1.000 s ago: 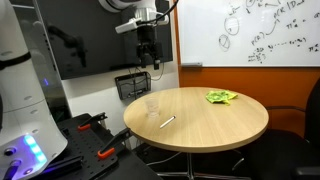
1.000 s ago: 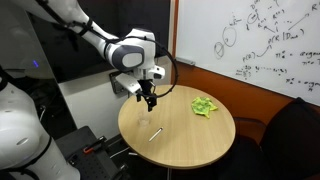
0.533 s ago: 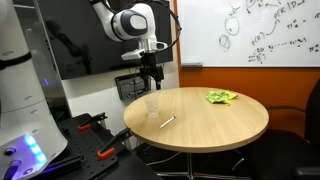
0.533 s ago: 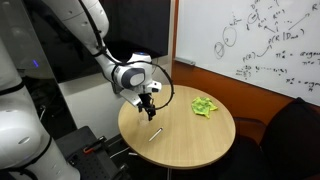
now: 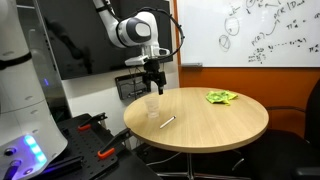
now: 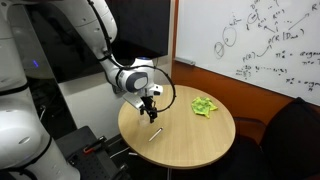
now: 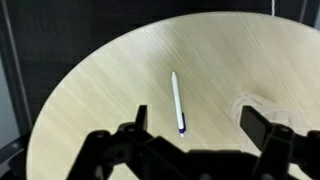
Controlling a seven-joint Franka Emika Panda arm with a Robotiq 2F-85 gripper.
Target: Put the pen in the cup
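Round and made of light wood, the table (image 5: 222, 122) stands in front of a whiteboard (image 5: 250, 30) with writing on it. In both exterior views the pen (image 5: 167, 122) lies flat on the wood, on the side of the table near the robot. The clear cup (image 5: 152, 106) stands upright at about 11 o'clock from the pen, near it but not touching. A crumpled green thing (image 5: 221, 97) lies well apart from them, at about 2 o'clock from the pen.

The gripper (image 5: 153, 88) hangs above the table, roughly over the pen and pointing down. In the wrist view its dark fingers (image 7: 262, 125) are spread wide and nothing is between them. The pen (image 7: 177, 102) shows there in the middle, its dark tip toward 6 o'clock, and the rim of the cup (image 7: 250, 105) is faint at 3 o'clock from it.
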